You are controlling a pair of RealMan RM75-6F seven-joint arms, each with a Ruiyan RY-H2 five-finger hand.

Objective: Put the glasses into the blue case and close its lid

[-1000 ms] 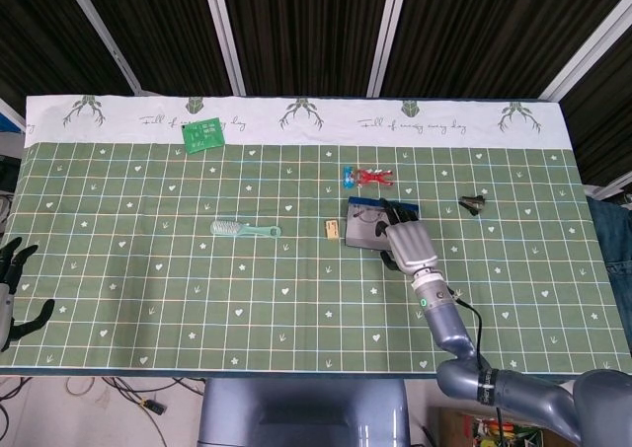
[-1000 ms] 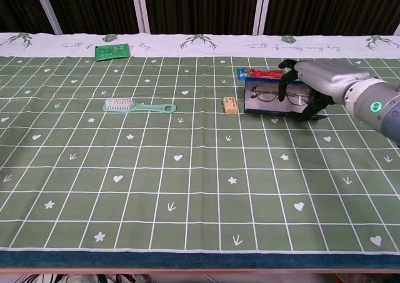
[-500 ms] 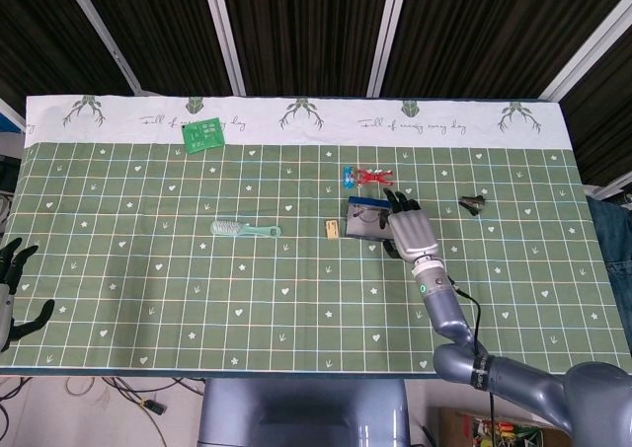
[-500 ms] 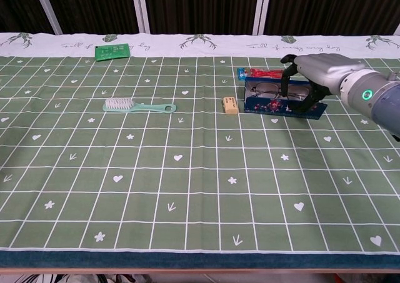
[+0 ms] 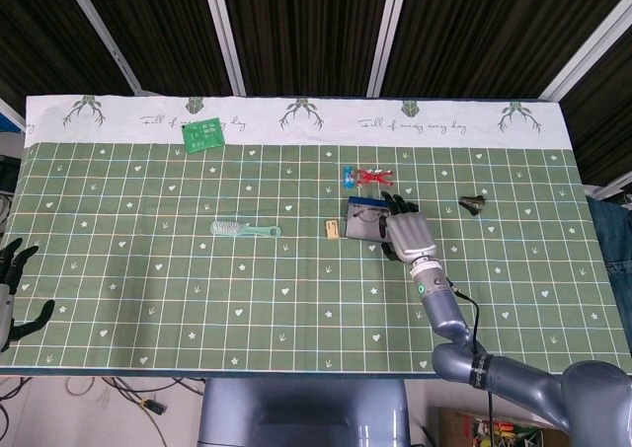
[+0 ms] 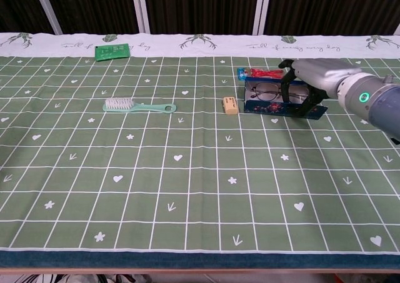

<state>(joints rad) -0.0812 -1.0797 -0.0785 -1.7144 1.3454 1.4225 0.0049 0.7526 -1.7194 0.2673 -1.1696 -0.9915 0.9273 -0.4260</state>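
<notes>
The blue case [image 6: 273, 107] [image 5: 361, 224] lies right of the table's middle, with its lid up. The dark-framed glasses [image 6: 265, 93] lie inside it. My right hand [image 6: 310, 77] [image 5: 408, 233] arches over the case's right end. Its dark fingers [image 6: 288, 87] hook down over the case, in front of the glasses. Whether they grip the lid or only touch it is hidden. A blue flap [image 6: 317, 112] shows under the hand at the case's right. My left hand [image 5: 12, 291] hangs at the table's near left edge, fingers spread and holding nothing.
A mint hairbrush [image 6: 139, 106] [image 5: 245, 230] lies left of centre. A small tan block [image 6: 231, 105] [image 5: 333, 230] sits just left of the case, and a red-and-blue packet [image 6: 256, 73] [image 5: 367, 178] just behind it. A green card [image 5: 204, 133] and a black clip [image 5: 472, 203] lie farther off.
My right hand has barely moved and stays over the case's far right side. The case now stands squarer, with more of its front wall showing. The left hand has not moved.
</notes>
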